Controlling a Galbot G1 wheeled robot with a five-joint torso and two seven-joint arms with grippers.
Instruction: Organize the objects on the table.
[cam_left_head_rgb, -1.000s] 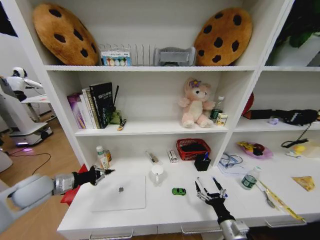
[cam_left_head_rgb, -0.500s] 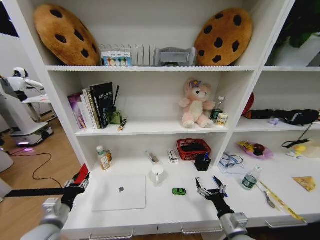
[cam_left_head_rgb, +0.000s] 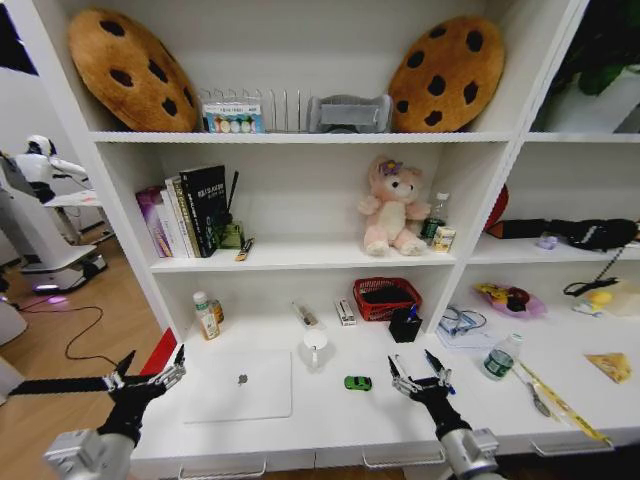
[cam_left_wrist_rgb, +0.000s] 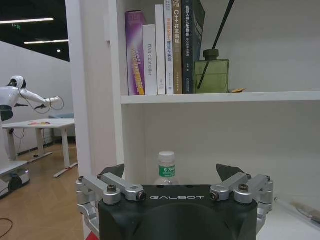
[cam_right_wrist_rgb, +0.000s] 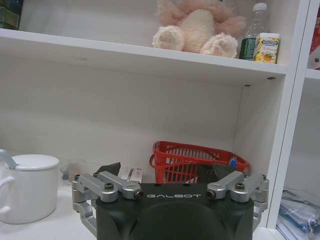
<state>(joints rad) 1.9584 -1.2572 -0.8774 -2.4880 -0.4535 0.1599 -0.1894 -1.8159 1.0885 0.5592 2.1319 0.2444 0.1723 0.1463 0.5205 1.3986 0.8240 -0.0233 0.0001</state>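
Note:
The thin silver laptop (cam_left_head_rgb: 240, 385) lies closed on the white table (cam_left_head_rgb: 330, 412), left of centre. A tiny green toy car (cam_left_head_rgb: 357, 382) sits just right of it. Blue pens stand in a black holder (cam_left_head_rgb: 405, 323) by the red basket. A small clear bottle with a green label (cam_left_head_rgb: 497, 358) stands to the right, and another bottle (cam_left_head_rgb: 205, 315) (cam_left_wrist_rgb: 166, 161) stands at the back left. My left gripper (cam_left_head_rgb: 150, 378) (cam_left_wrist_rgb: 171, 172) hovers open off the table's left end, facing that bottle. My right gripper (cam_left_head_rgb: 420, 375) (cam_right_wrist_rgb: 165, 170) hangs open and holds nothing, right of the car.
A white mug (cam_left_head_rgb: 314, 347) (cam_right_wrist_rgb: 27, 185) stands just right of the laptop, by its back edge. The red basket (cam_left_head_rgb: 385, 297) (cam_right_wrist_rgb: 197, 155) sits at the back. Books, a pink plush bear (cam_left_head_rgb: 392, 205) and cookie cushions fill the shelves above. Papers and small items crowd the table's right part.
My left arm has pulled back from the laptop's left edge to beyond the table's front left corner. The right gripper has barely shifted.

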